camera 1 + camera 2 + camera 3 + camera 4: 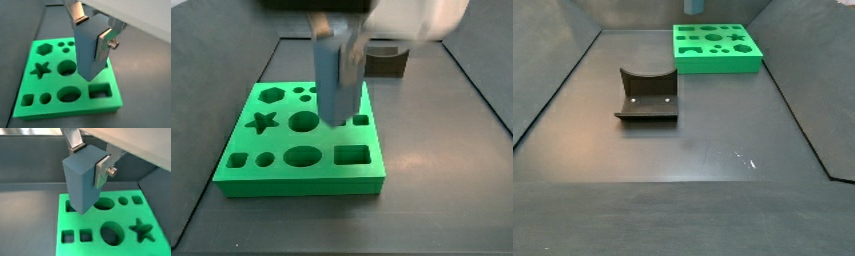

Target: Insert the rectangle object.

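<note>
My gripper (92, 32) is shut on the rectangle object (90, 50), a pale blue-grey bar held upright by its top end. It also shows in a wrist view (80, 183) and in a side view (337, 75). The bar hangs over the green board (67, 111), its lower end just above the board's surface. That end is a little behind the rectangular hole (100, 90), beside the large round hole (303, 121). In a side view the board (716, 62) lies at the far end of the floor, and the gripper is out of frame there, with only the bar's lower end showing at the top edge.
The fixture (647, 95), a dark bracket with a curved notch, stands on the grey floor away from the board; it shows behind the bar in a side view (388, 60). Dark walls enclose the floor (673, 150).
</note>
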